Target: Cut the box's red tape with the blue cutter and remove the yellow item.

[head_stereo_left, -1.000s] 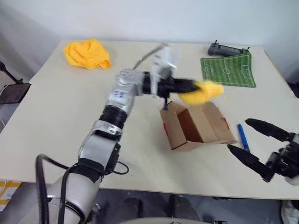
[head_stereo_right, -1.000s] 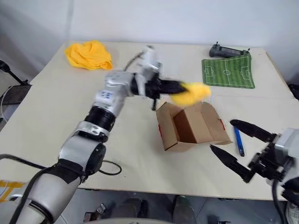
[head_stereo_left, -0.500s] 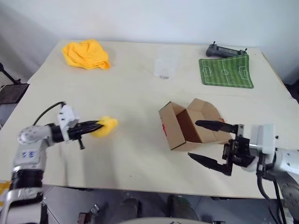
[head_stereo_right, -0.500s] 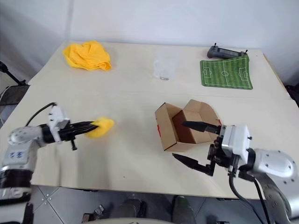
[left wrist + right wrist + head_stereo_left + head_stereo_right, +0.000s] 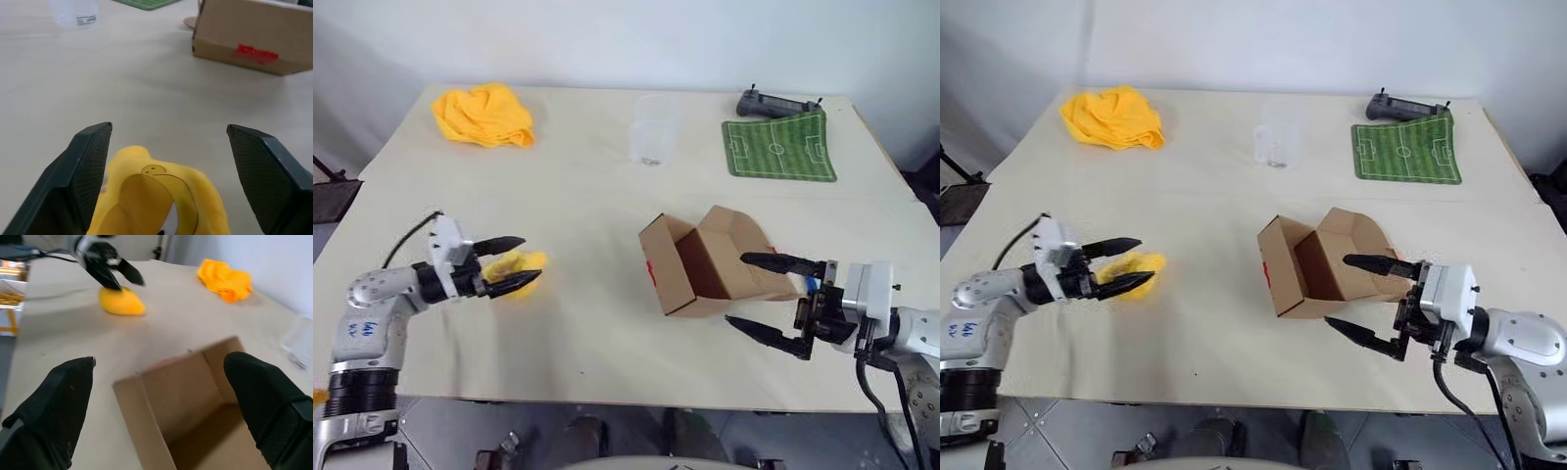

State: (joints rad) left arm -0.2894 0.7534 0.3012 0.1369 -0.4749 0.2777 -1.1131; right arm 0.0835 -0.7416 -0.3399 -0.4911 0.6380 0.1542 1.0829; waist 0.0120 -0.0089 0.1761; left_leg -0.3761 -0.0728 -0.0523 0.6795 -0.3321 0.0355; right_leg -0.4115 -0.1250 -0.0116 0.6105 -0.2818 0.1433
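The brown box [image 5: 705,262] sits at mid-table, its mouth facing up, with the red tape [image 5: 653,274] on its left face. The yellow item [image 5: 514,266] rests on the table at the left, between the spread fingers of my open left gripper [image 5: 530,258]; the left wrist view shows it loose between the pads [image 5: 88,166]. My right gripper [image 5: 736,289] hovers open at the box's mouth, one finger on each side of the opening and nothing held. A sliver of the blue cutter [image 5: 808,284] peeks out beside the box, behind the right gripper.
A crumpled yellow cloth [image 5: 484,115] lies at the far left corner. A clear plastic cup [image 5: 651,142] stands at the back centre. A green football-field mat [image 5: 778,149] and a black controller [image 5: 775,101] sit at the back right. The near table edge [image 5: 607,397] runs just below both grippers.
My left arm swung the yellow item from above the box to the table's left side, then opened and let it go. My right gripper moved in to the box's mouth.
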